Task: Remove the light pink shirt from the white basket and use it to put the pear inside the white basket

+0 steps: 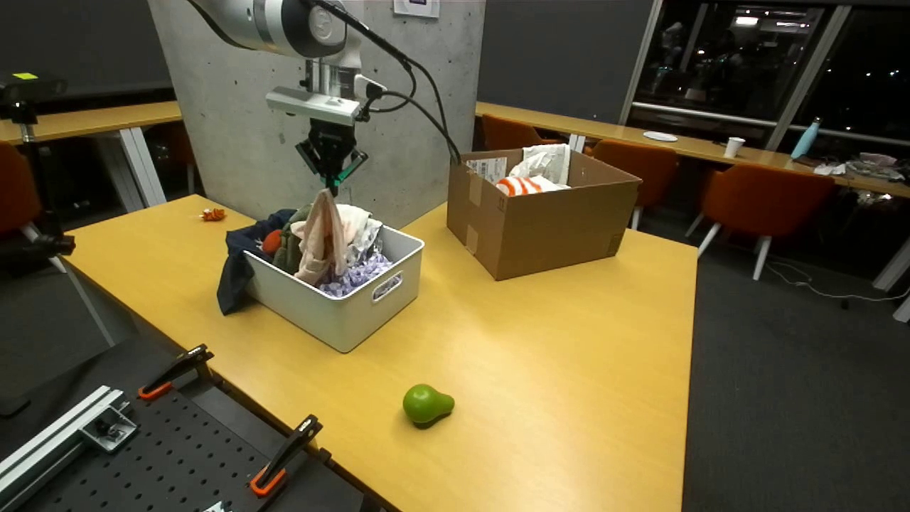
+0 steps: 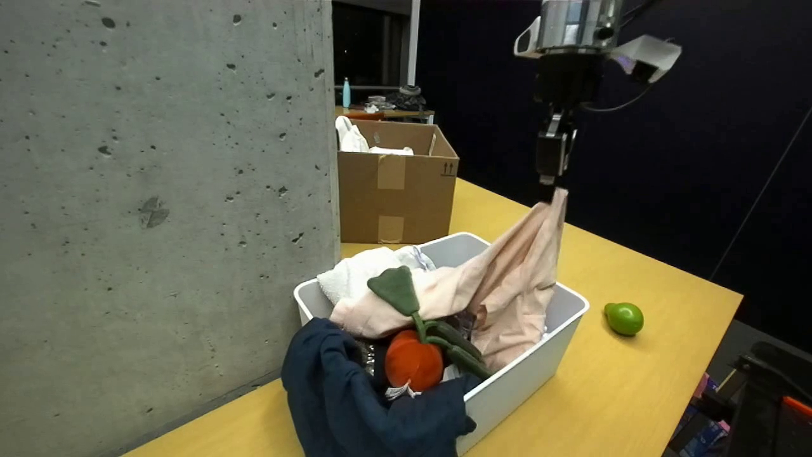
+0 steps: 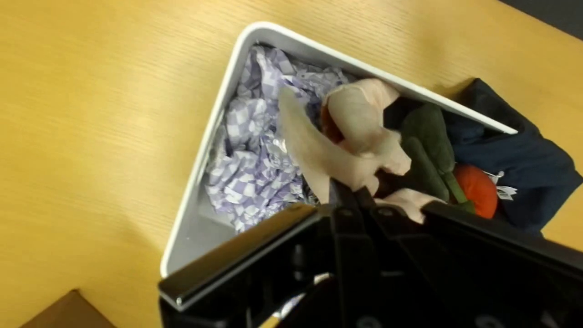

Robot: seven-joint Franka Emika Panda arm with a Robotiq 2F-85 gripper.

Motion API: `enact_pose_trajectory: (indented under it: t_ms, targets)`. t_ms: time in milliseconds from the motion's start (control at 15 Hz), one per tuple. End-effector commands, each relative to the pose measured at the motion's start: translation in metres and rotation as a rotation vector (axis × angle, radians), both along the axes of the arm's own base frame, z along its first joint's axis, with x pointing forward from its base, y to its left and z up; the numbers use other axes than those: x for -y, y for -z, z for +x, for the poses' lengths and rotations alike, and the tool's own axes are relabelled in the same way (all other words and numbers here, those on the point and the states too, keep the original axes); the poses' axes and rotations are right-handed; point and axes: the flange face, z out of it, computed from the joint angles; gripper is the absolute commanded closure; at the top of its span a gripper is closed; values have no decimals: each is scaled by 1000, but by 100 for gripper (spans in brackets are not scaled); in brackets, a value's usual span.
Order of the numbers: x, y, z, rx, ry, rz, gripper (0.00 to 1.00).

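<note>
My gripper (image 1: 333,186) is shut on an upper fold of the light pink shirt (image 1: 321,238), above the white basket (image 1: 313,313). In an exterior view, the shirt (image 2: 517,285) stretches up to the gripper (image 2: 550,184) as a tented peak. Its lower part still lies among the things in the basket (image 2: 526,397). The wrist view has the gripper's fingertips (image 3: 339,193) together on the pale cloth (image 3: 314,152), which partly covers the contents. On the bare table sits the green pear (image 1: 425,404), outside the basket; the wrist view does not include it.
A purple checked cloth (image 3: 248,171), green plush stems (image 2: 396,289), a red-orange plush (image 2: 413,362) and a white cloth (image 2: 361,270) share the basket. Navy cloth (image 2: 355,406) drapes over its rim. A cardboard box (image 1: 561,231) stands nearby, beside a concrete pillar (image 2: 165,190). Clamps (image 1: 288,455) grip the table edge.
</note>
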Motion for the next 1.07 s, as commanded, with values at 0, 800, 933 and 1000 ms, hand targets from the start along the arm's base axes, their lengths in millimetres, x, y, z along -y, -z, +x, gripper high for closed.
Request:
enact_pose_trajectory:
  t_ms: [0,800,933,1000]
  targets:
    - [54,-30,-36,30,89,7,100]
    - [222,-9,-73,4,325,14,100]
    - [245,-4,-77,-4,358,12,100]
    - [255,-2,-80,-7,372,9,100]
